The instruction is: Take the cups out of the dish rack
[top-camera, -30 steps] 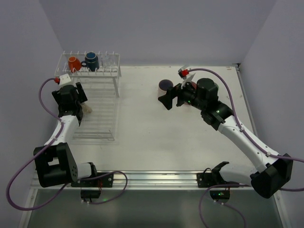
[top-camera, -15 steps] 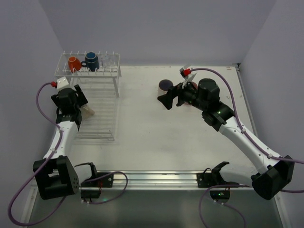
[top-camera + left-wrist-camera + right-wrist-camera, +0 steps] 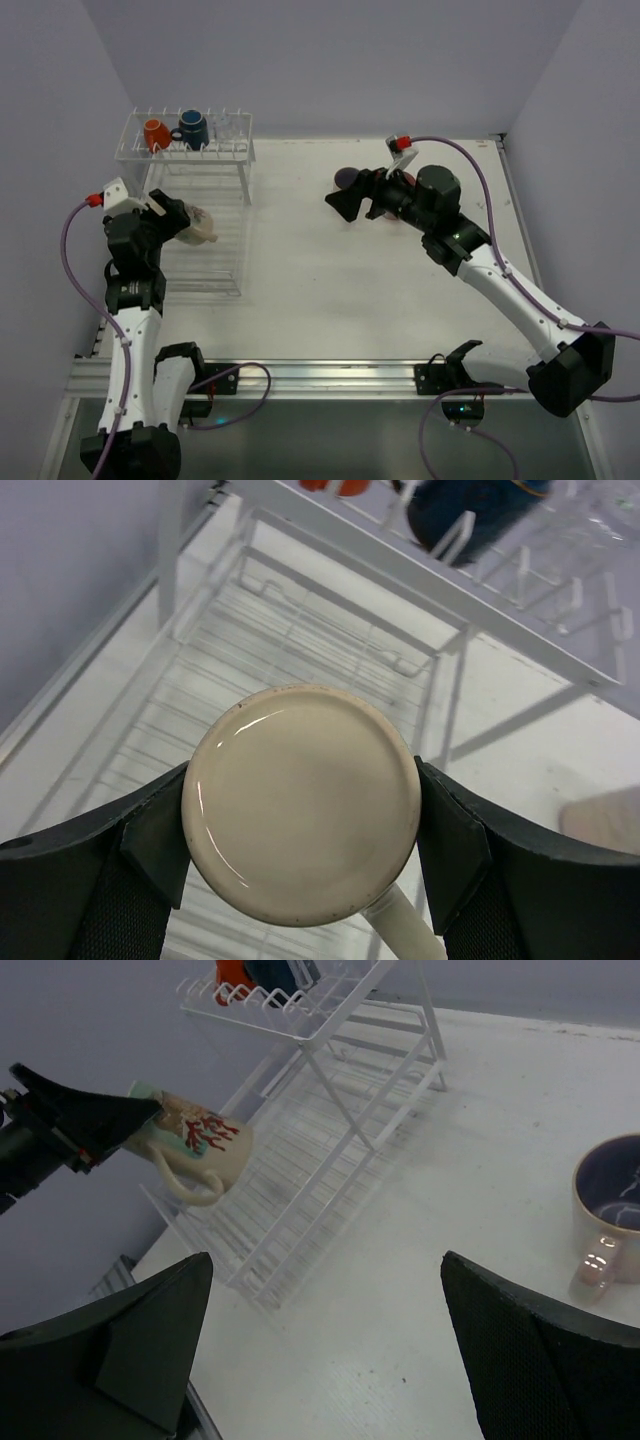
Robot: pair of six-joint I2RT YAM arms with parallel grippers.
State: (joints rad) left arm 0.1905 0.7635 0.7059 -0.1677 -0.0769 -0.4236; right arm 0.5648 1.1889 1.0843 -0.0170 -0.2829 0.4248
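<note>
the left gripper (image 3: pixel 303 825) pinches the cream mug (image 3: pixel 300 780) by its sides, above the dish rack's (image 3: pixel 205 262) lower tray. the right gripper (image 3: pixel 320 1335) hangs spread wide near the purple-lined mug (image 3: pixel 612 1200) standing on the table (image 3: pixel 330 275). the orange mug (image 3: pixel 155 133) and dark blue mug (image 3: pixel 192 128) sit on the upper shelf.

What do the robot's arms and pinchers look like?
White links, chunky black joints. The left gripper and right gripper have black wedge-shaped fingers. A purple cable runs along each arm, and a red-capped white tag sits at each wrist.
</note>
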